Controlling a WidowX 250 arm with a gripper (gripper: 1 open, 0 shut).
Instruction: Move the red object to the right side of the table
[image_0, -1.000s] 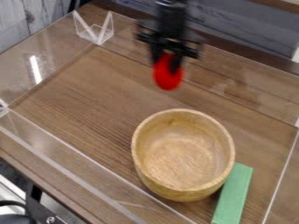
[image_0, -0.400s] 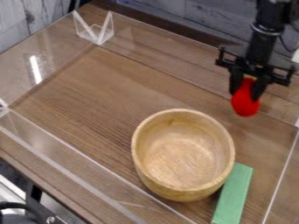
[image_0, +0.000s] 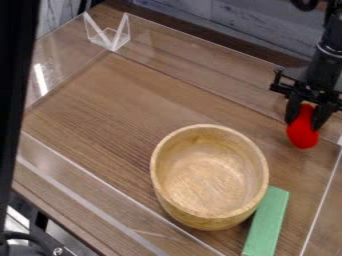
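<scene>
The red object (image_0: 305, 128), a small egg-shaped toy strawberry, hangs at the far right of the table (image_0: 120, 110), just above the wood near the right acrylic wall. My gripper (image_0: 310, 102) comes down from above and is shut on the red object's top, its black fingers on either side. The strawberry's lower part shows below the fingers; its green tip is hidden.
A round light wooden bowl (image_0: 209, 176) sits front centre-right, left of and nearer than the gripper. A flat green block (image_0: 267, 224) lies at the bowl's right front. Clear acrylic walls (image_0: 107, 32) edge the table. A dark vertical bar (image_0: 16, 110) crosses the left of the view.
The gripper has carried the red object from the back middle of the table across to the far right side and slightly lower. The dark bar at left is new.
</scene>
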